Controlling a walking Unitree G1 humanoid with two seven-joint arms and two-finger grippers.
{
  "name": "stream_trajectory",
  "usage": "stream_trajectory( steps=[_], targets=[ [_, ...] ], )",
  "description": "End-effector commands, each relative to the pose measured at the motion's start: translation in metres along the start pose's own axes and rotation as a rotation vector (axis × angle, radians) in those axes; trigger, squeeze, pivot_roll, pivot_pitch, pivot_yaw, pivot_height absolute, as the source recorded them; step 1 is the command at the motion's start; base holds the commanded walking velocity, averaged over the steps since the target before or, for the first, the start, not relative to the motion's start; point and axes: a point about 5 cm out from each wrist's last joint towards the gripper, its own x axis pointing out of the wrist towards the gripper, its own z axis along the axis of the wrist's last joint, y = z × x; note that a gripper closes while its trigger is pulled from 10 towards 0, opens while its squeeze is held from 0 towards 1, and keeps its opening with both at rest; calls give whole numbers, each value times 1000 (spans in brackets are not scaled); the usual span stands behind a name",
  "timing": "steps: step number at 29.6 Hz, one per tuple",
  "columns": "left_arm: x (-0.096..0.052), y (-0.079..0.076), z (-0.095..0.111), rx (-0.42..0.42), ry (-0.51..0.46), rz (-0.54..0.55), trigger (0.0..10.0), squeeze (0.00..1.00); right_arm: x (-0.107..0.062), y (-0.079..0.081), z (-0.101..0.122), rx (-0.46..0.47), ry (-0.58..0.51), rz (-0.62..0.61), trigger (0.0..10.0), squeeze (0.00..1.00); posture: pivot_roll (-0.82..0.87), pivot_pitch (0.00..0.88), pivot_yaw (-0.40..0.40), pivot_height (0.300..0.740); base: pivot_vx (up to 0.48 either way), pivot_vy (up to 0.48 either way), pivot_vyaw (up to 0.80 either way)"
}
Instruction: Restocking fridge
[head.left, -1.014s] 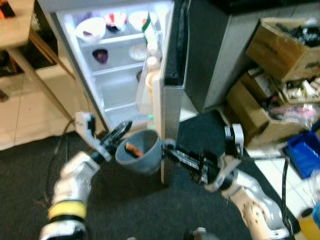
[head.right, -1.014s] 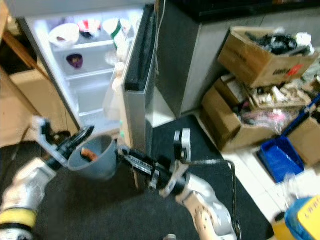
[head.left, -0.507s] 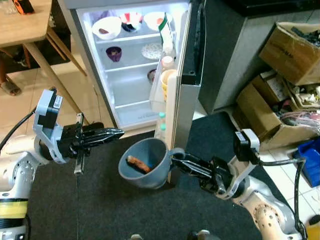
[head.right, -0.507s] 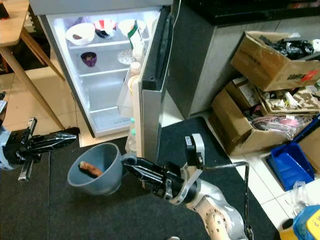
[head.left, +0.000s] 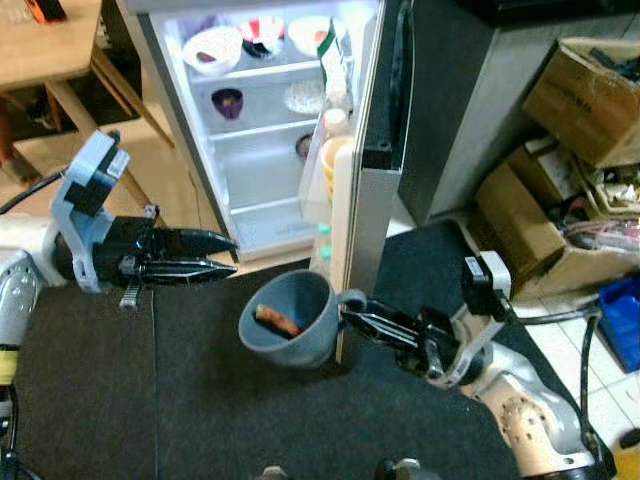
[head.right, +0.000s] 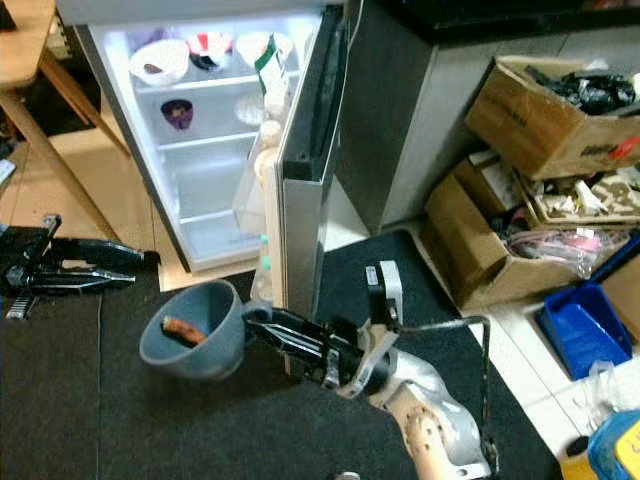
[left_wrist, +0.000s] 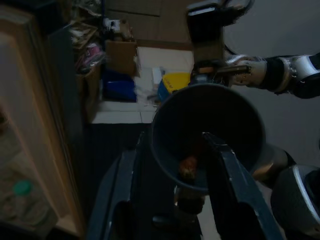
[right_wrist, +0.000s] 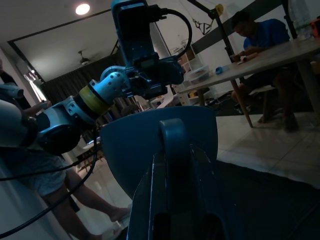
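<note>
A grey-blue cup hangs low over the dark mat in front of the open fridge. A brown piece of food lies inside it. My right gripper is shut on the cup's handle and holds the cup from the right. My left gripper is open, level with the cup and a short way to its left, apart from the rim. In the left wrist view the cup sits beyond the spread fingers.
The fridge door stands open right behind the cup, with bottles in its racks. Bowls fill the upper shelves. A wooden table is at the left, cardboard boxes at the right. A person sits at a table.
My left gripper has left the cup's rim, drawn back to the left, and its fingers have spread. The right gripper still holds the cup. The camera has shifted.
</note>
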Motion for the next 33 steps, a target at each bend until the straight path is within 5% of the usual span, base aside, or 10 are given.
stream_trajectory(
  steps=[1, 21, 22, 33],
  targets=[
    [-7, 3, 3, 4, 46, 25, 10000, 1000, 2, 2, -4, -2, 11, 20, 10000, 0, -36, 151, 37, 740, 0, 0, 0],
    [-11, 13, 9, -77, 105, 11, 10000, 1000, 33, 13, 17, -132, -21, 163, 10000, 0, -37, 160, 60, 740, 0, 0, 0],
    [-10, 13, 8, -79, 115, 4, 10000, 0, 34, 14, 17, -138, -21, 167, 10000, 0, -37, 159, 66, 740, 0, 0, 0],
    [-1, 17, -4, -102, 193, -41, 10000, 0, 43, 24, 17, -144, -19, 226, 10000, 0, -45, 150, 69, 740, 0, 0, 0]
  ],
)
